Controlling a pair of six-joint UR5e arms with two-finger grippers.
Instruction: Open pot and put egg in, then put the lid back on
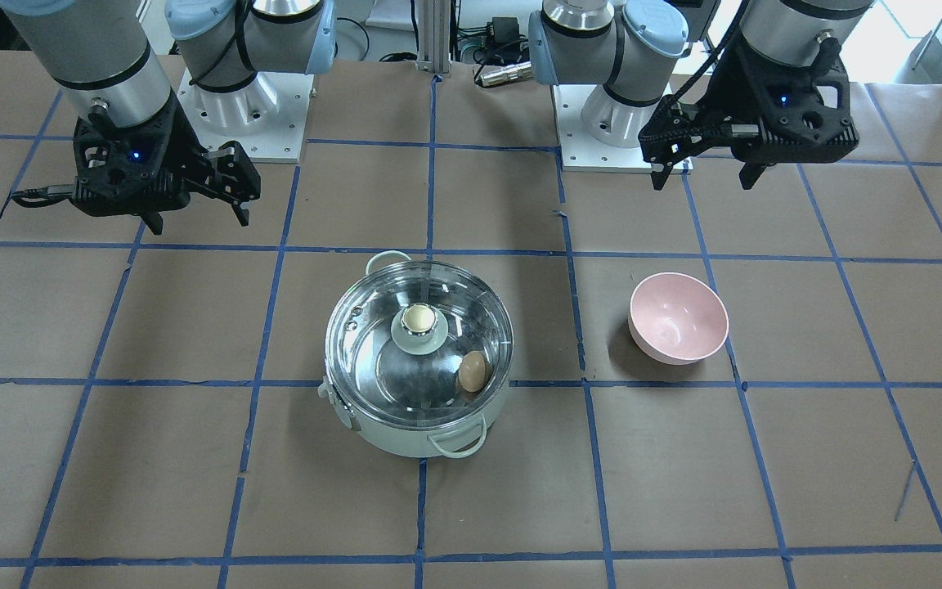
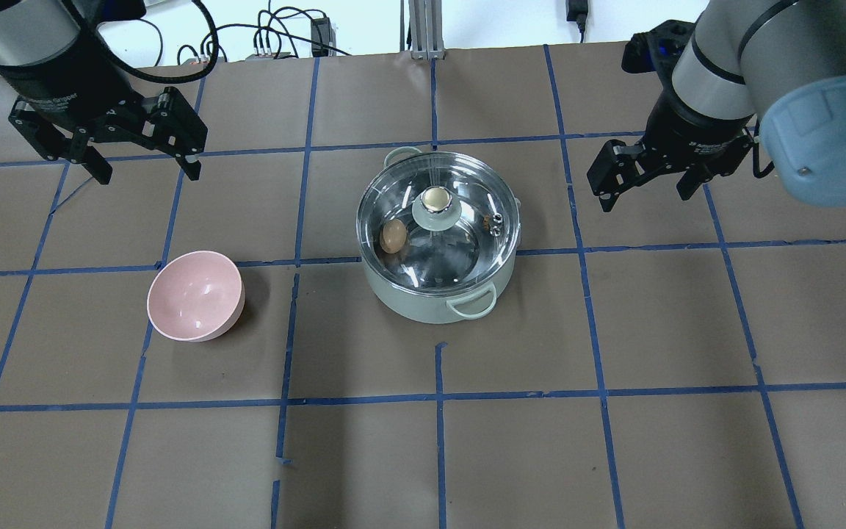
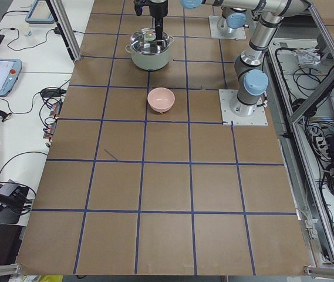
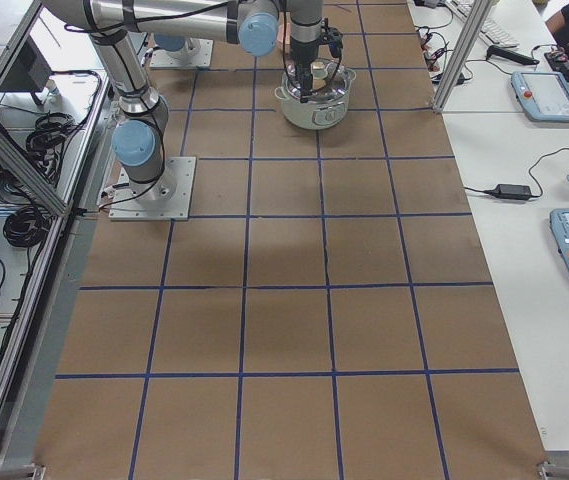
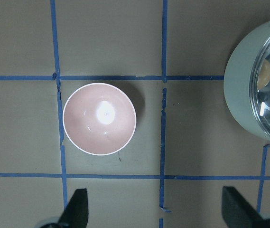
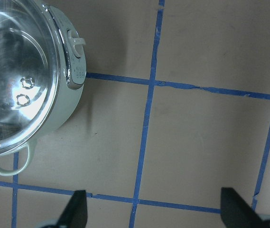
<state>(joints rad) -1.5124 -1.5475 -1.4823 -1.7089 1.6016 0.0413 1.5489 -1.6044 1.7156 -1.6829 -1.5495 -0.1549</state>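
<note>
The mint-green pot stands mid-table, also in the overhead view. The glass lid sits on it, its gold-topped knob up. The tan egg lies inside the pot under the lid, also seen from overhead and in the left wrist view. My left gripper is open and empty, raised beyond the pink bowl. My right gripper is open and empty, raised to the pot's right.
The pink bowl stands empty left of the pot, right under the left wrist camera. The pot's wall fills the right wrist view's left. Brown paper with blue tape lines covers the table. Arm bases stand at the robot's edge.
</note>
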